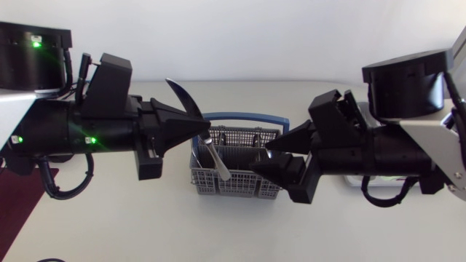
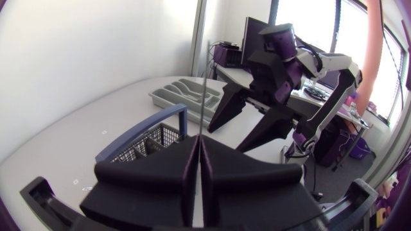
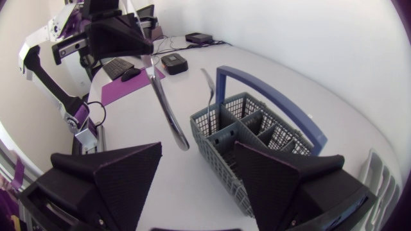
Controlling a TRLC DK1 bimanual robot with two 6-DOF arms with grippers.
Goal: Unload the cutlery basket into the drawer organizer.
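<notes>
The left claw point(image 1: 206, 132) is pinching a long silver metal utensil point(image 1: 218, 163), probably a table knife, between its 2 black fingers. Just under this claw the grey plastic cutlery basket with a blue handle point(image 1: 247, 188) is standing. The right claw point(image 1: 263, 159) is hanging spread over the basket's other side. The grey compartmented drawer organizer point(image 2: 180, 93) is lying well ahead of the left claw.

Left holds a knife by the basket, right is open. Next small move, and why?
Probably ease the right gripper forward until its open fingers flank the free end of the knife. The left gripper is shut on the knife beside the basket, and the organizer lies beyond the right arm, so a handover looks likely.
</notes>
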